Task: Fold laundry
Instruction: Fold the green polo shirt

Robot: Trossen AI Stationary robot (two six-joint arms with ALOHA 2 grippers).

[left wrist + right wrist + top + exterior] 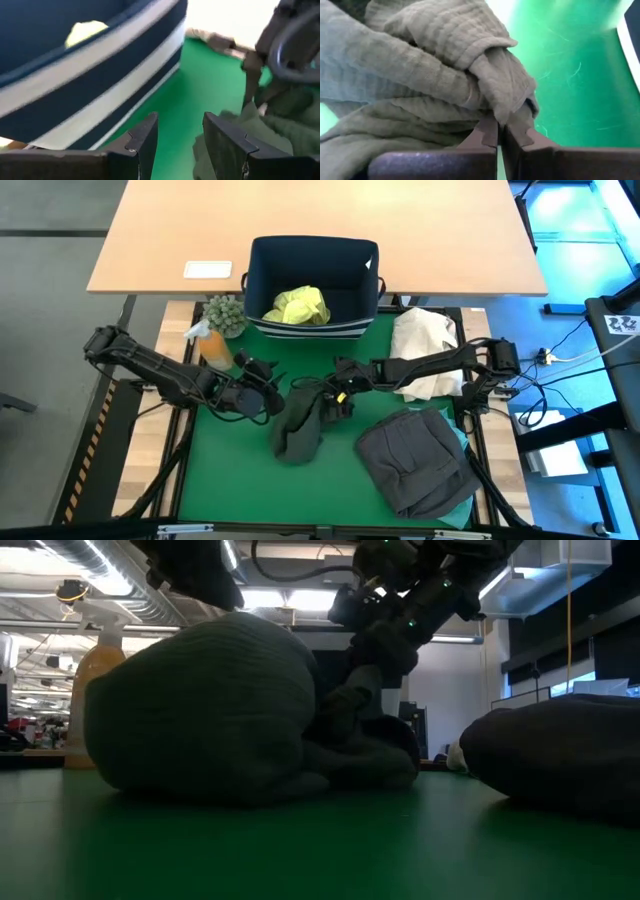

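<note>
The right tool [499, 131] is clamped on the crumpled olive cloth [297, 425] mid-frame, the left tool [179, 132] stands apart, folding barely begun.

Green mat [240, 470] across the table, dark olive garment [300, 420] bunched on it, looking greyish-green up close. Charcoal grey garment [415, 460] beside it, a turquoise edge [462, 510] perhaps peeking beneath. Navy bin [310, 270] with white-striped base holds a yellow-green shirt [297, 306]. Cream cloth [425, 340] behind.
</note>
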